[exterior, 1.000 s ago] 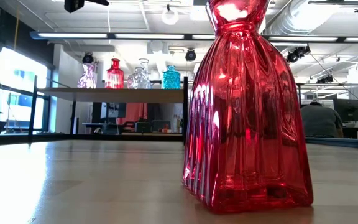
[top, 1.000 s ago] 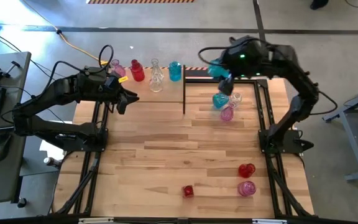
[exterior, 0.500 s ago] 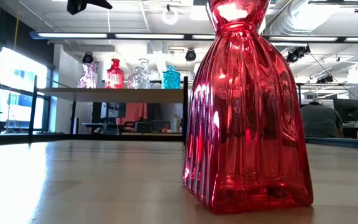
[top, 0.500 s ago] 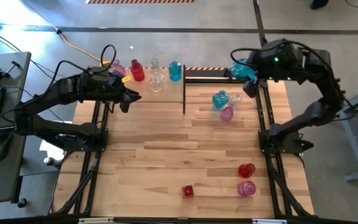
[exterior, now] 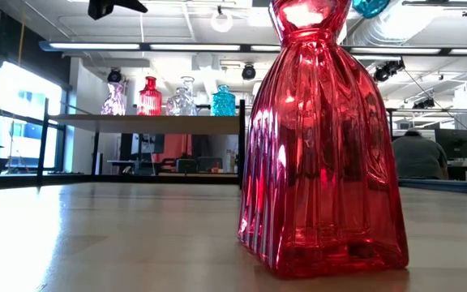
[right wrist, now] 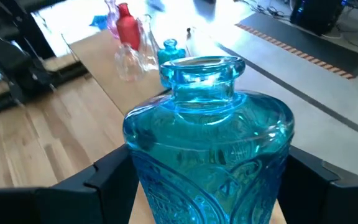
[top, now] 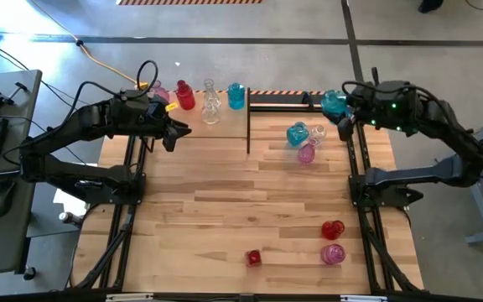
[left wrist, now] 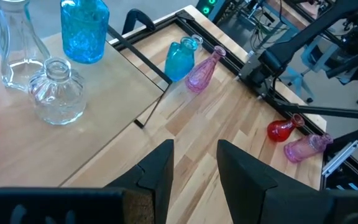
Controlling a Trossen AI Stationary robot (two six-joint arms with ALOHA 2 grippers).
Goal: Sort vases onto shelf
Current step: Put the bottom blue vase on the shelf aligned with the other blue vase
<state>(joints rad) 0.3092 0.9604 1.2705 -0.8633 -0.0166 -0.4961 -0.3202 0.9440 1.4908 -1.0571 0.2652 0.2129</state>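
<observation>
Vases, counted from the high view: five on the shelf (top: pixel 193 127) along its far edge, left to right a pink one (top: pixel 156 91), a red one (top: pixel 183 95), two clear ones (top: pixel 210 106) close together, and a teal-blue one (top: pixel 236 95); three clustered on the tabletop (top: pixel 225 201) just right of the shelf, a teal one (top: pixel 298 134), a small clear one (top: pixel 318 132) and a pink one (top: pixel 307 153); three near the front edge, a red one (top: pixel 333 228) and a pink one (top: pixel 333 253) standing upright close together, plus a red ribbed one (top: pixel 254 257) standing alone right in front of the low camera; one more teal vase (top: pixel 334 102) is in the air. Right gripper (top: pixel 342 104) is clamped on that teal vase, neck up, fingers on both sides of the body, hanging over the table's far right corner by the black frame rail. Left gripper (top: pixel 177 130) hovers over the shelf's near side, jaws slightly apart, holding nothing. Open room: near part of the shelf is bare, shelf's right edge has a thin black upright, and the table's middle is bare between the far cluster and the front three
</observation>
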